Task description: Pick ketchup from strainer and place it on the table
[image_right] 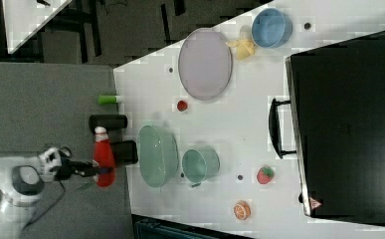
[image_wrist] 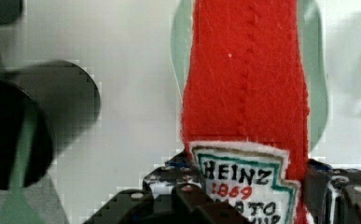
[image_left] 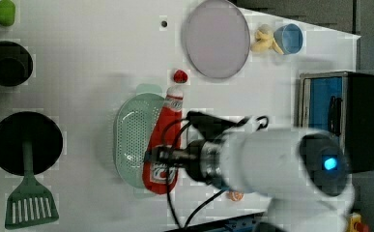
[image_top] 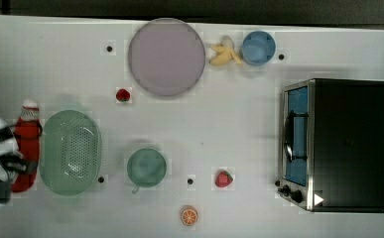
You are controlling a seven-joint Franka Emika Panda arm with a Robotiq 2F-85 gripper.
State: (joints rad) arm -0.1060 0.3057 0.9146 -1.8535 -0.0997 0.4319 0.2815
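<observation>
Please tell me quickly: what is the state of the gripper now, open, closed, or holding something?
Gripper: jaws closed on the ketchup bottle, gripped at its white label end.

A: Where is the ketchup (image_top: 27,141) found?
B: In the top view it is seen just off the strainer's (image_top: 70,151) left rim, clasped by the pincer (image_top: 20,165) near its base, cap pointing toward the top view's upper edge. The desk (image_top: 239,124) is not touched.

A: And the rest?
B: In the top view, the mug (image_top: 146,167) is placed right of the strainer. The plate (image_top: 166,56) is set toward the upper edge, with the banana (image_top: 224,51) and bowl (image_top: 258,47) to its right. The oven (image_top: 341,145) is stationed at the top view's right.
</observation>
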